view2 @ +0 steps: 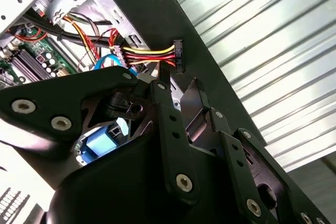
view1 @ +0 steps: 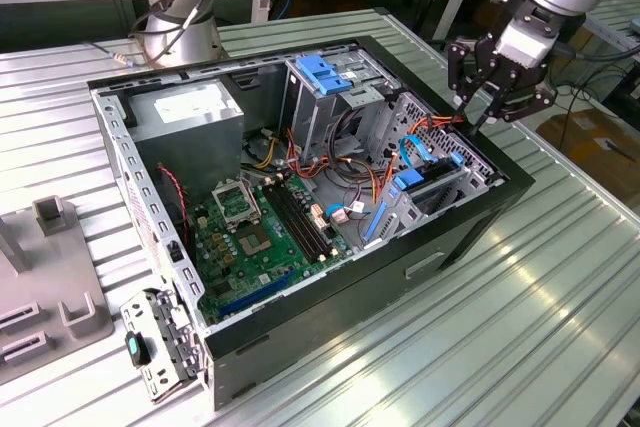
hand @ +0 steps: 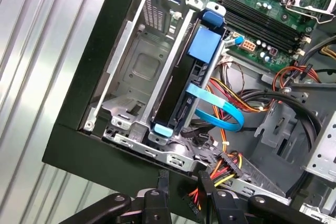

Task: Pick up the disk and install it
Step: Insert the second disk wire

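Hovering over the open black computer case [view1: 440, 247], the black end effector [view1: 478, 119] is part open near a black power plug [view2: 178, 56]. The first wrist view shows the blue-railed grey disk [hand: 181, 90] seated in its metal bay [hand: 136, 72].

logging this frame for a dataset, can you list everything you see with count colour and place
open black metal computer case: one, lying on the ribbed metal table
green motherboard: one, case floor
grey power supply box: one, case corner near the arm base
grey-metal disk in blue plastic carrier: one, seated in the drive bay at the case edge
flat blue cable: one, beside the disk
black connector on red-yellow-black wires: one, over the case edge
grey plastic fixture: one, exterior view's left
black gripper: one, above the disk end of the case
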Controlling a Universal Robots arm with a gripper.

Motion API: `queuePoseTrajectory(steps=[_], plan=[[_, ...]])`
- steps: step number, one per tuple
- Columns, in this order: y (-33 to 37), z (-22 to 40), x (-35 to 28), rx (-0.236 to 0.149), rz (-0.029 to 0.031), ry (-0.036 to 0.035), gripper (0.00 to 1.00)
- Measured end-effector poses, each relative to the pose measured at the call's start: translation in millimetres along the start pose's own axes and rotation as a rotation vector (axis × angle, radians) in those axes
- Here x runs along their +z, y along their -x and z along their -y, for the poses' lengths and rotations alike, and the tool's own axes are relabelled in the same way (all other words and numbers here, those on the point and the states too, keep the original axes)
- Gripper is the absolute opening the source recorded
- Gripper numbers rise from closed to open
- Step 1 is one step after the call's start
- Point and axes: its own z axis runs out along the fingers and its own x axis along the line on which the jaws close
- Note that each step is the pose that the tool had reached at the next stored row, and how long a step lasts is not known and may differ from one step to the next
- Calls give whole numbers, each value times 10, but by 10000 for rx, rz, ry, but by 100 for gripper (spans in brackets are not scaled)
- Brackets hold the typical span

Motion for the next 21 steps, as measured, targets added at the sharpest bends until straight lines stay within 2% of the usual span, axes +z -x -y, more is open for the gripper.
queuePoseTrajectory(steps=[6, 14, 16, 19, 21], plan=[[-2, 2, 9, -1199, 90, 52, 36], [-3, 2, 20, -3037, 226, 134, 36], [-5, 8, 22, -3291, 244, 145, 36], [-5, 8, 22, -3302, 246, 146, 36], [-13, 30, 23, -3341, 248, 148, 36]])
